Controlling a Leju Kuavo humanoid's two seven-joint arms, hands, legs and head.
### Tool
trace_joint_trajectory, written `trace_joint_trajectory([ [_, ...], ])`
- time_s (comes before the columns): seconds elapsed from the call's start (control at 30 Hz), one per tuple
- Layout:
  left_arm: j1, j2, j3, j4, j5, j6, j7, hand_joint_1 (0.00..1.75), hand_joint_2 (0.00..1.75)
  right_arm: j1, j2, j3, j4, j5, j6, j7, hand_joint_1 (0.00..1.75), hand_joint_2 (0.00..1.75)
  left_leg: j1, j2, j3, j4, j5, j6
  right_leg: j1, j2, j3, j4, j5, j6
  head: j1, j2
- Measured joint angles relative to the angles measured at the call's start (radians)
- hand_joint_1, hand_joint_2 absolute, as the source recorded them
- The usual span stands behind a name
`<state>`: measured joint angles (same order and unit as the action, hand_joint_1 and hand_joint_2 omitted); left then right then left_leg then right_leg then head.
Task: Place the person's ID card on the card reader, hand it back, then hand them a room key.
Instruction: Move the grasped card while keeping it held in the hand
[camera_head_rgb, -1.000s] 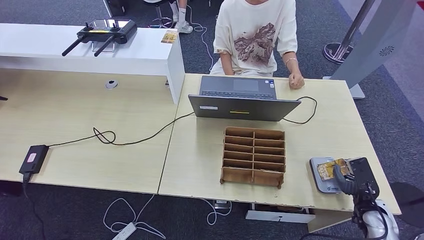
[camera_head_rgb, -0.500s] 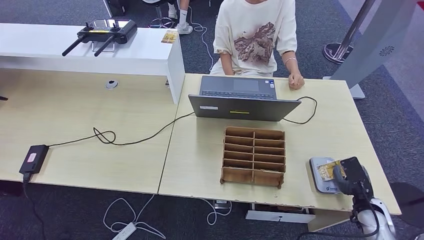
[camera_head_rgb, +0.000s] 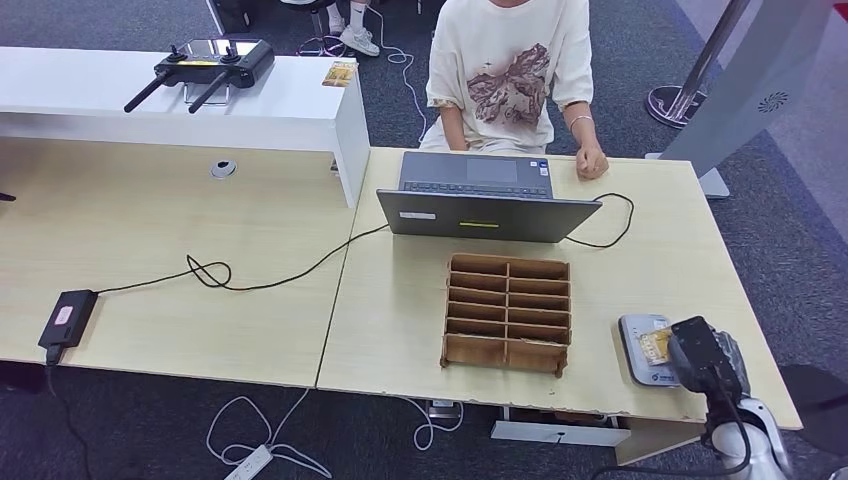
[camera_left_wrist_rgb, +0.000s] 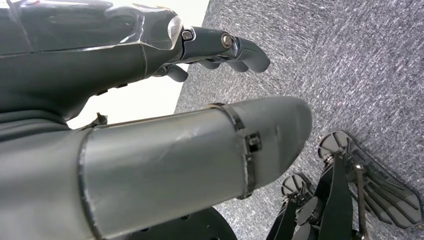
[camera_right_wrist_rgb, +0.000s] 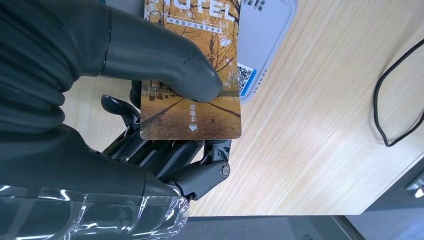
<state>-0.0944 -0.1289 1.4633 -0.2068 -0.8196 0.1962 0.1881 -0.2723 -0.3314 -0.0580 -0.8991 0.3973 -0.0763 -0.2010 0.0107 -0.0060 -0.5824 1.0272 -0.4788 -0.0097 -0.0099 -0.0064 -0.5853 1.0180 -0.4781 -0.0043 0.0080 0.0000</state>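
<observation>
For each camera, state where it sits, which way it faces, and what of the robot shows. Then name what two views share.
Head view: high on the body, looking forward and down at the table, the laptop and a seated person; right hand at lower right.
Left wrist view: behind the left hand, facing carpet.
Right wrist view: behind the right hand, which pinches the card over the card reader.
Shared: head and right wrist views both show card, reader and right hand.

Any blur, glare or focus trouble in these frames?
Head view: even light, sharp, the card small beside the right hand. Right wrist view: card print crisp, glare on the clear cover at the edge. Left wrist view: left hand sharp, tabletop behind it blown out white.
</observation>
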Motion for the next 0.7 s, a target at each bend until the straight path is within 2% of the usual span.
trace_joint_trajectory([
  [0.33, 0.0, 0.0, 0.0, 0.0, -0.001, 0.0, 0.0, 0.0, 0.0, 0.012, 0.008, 0.0, -0.025, 0.055, -0.002, 0.019, 1.75, 1.75, 0.0, 0.0, 0.0, 0.0, 0.0, 0.0, 0.0, 0.0, 0.0, 0.0, 0.0, 0.0, 0.0, 0.0],
  [0.7, 0.0, 0.0, 0.002, 0.0, 0.003, 0.0, 0.0, 0.0, 0.0, 0.018, 0.011, -0.006, -0.044, 0.023, 0.024, -0.005, 1.75, 1.75, 0.0, 0.0, 0.001, 0.0, 0.0, 0.0, 0.0, 0.0, 0.001, 0.0, 0.0, 0.0, 0.0, 0.0],
])
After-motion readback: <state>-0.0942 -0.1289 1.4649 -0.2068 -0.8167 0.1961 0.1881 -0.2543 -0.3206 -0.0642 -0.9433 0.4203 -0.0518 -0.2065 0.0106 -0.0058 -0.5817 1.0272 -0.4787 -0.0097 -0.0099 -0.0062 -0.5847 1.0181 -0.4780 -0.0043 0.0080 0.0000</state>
